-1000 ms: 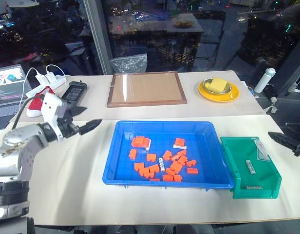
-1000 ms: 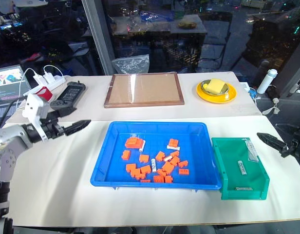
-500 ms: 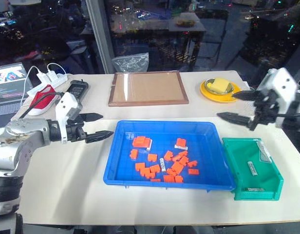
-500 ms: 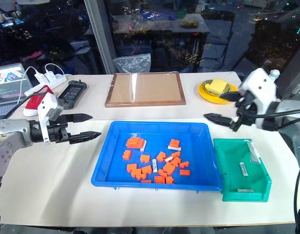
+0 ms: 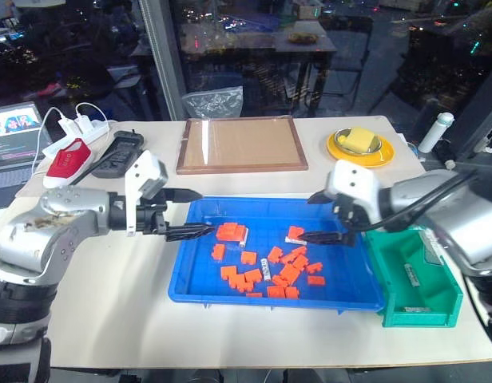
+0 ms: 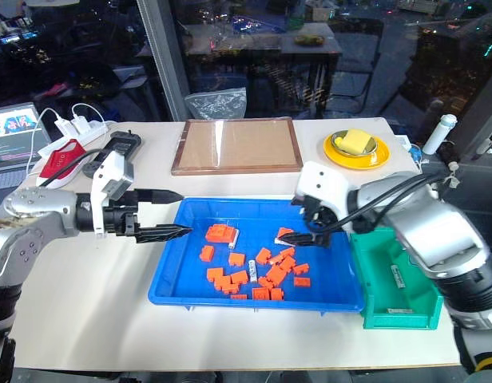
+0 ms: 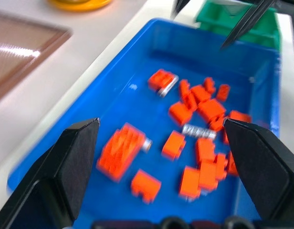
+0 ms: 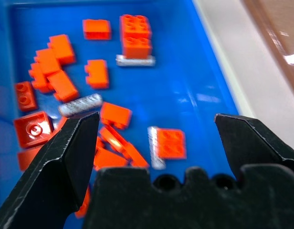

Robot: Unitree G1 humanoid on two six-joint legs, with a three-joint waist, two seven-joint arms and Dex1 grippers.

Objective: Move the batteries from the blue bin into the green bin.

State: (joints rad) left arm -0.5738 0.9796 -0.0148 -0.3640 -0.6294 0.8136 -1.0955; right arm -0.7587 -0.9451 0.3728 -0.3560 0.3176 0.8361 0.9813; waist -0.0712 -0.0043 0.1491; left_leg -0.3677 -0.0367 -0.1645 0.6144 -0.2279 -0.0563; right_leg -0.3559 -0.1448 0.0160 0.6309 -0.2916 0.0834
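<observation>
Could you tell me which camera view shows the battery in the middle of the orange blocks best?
The right wrist view: the battery lies close and unobstructed among orange blocks. The left wrist view shows it blurrier; the head views show only a small pale sliver.

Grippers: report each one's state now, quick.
Left gripper: open, holding nothing, at the blue bin's left edge.
Right gripper: open, holding nothing, above the bin.
</observation>
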